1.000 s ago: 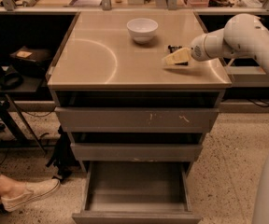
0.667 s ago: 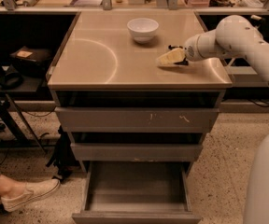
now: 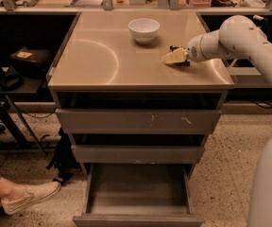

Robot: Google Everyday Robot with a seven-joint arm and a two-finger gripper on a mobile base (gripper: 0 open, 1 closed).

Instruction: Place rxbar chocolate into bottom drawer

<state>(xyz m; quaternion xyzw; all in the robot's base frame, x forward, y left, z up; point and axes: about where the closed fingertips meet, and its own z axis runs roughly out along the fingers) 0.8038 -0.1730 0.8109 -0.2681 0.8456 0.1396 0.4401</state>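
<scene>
Since a second ago the arm [image 3: 240, 34] has swung a little toward the middle of the desk [image 3: 103, 60], the gripper [image 3: 175, 56] now sits low over the top, nearer the white bowl [image 3: 144, 30] but still apart from it. Bowl and drawers have not shifted.

Reading: we judge this to be the pickup stage. Nothing has been lifted clear, and no carry toward the drawers has begun.

- rxbar chocolate: not plainly seen. No black wrapper lies apart on the desk. A dark sliver under the gripper may be it, so we place it at or beneath the gripper, on the desk top.
- Jaws: clenched or released, we cannot tell.
- bottom drawer [image 3: 137, 218]: pulled out, tray showing, no bar in it. No opening step is left, only grasp, lower and release.

Count:
- Gripper: one, on one arm.
- Bowl: one.
- Drawers: three. The top drawer [image 3: 138, 121] and middle drawer [image 3: 138, 153] are shut, and the lowest is open.
- Bars confirmed: none in plain view, one presumed.
- Bystander's shoe [image 3: 29, 197]: one, on the floor beside the drawers, well apart from the open tray.
</scene>
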